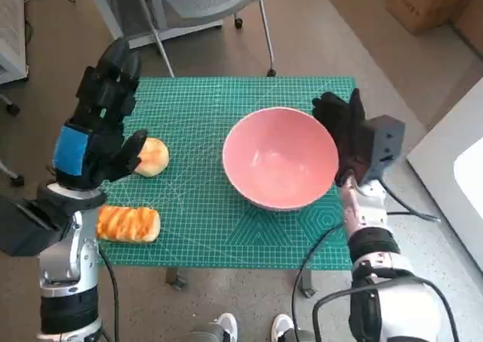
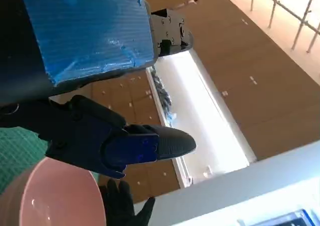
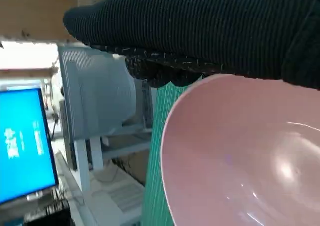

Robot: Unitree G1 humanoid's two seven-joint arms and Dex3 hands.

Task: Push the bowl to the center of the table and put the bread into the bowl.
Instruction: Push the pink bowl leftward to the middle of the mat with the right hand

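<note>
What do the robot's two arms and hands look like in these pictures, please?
The left hand is black and blocky with blue tape on its back. The right hand wears a black knitted glove behind a grey wrist box. Both forearms are pale silver-grey, with black cables.

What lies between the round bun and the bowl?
Only bare green mat, in the head view. The bun sits beside the left hand; the bowl stands apart.
</note>
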